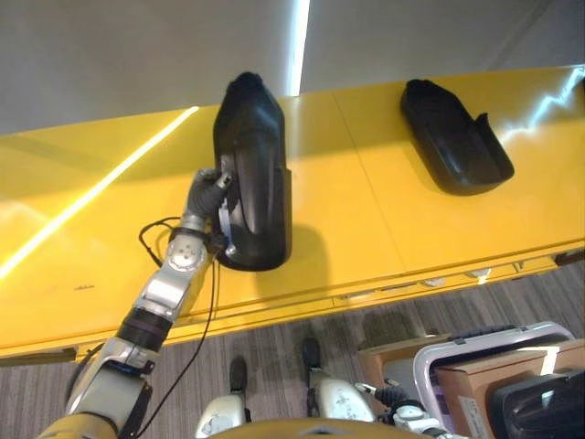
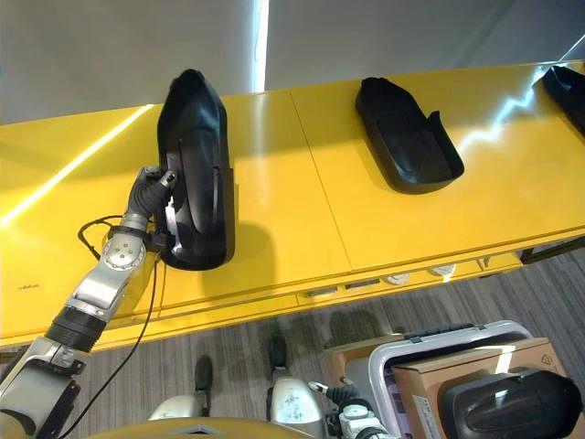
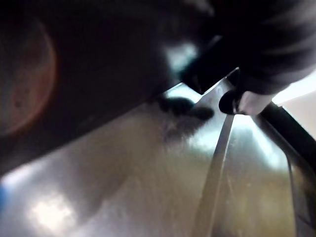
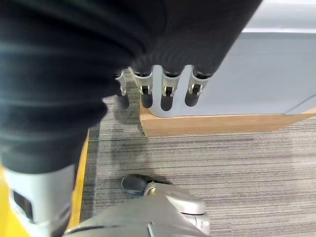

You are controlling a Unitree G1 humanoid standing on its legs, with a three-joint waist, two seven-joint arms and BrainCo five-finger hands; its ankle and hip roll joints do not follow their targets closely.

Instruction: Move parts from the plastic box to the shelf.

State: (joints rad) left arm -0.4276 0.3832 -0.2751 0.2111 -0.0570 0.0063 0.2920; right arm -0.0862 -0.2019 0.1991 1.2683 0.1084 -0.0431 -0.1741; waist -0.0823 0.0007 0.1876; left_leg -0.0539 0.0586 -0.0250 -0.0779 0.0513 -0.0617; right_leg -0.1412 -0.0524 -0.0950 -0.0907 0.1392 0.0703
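Shelf: yellow, glossy, running across the head views; landmark for the rest.
Held part: long black moulded shell, standing on the shelf's left half, tilted up on its near end.
Left hand: against the held part's left side, reaching into its hollow; fingers nearly closed, but whether tightening, still or opening cannot be told.
Second part: black shell lying flat on the shelf's right half, well apart from the held part.
Third part: black, at the shelf's far right edge.
Plastic box: grey rim, on the floor below the shelf's right end.
Part in box: black, on cardboard.
Right hand: hanging over the carpet, fingers straight, side by side, holding nothing.
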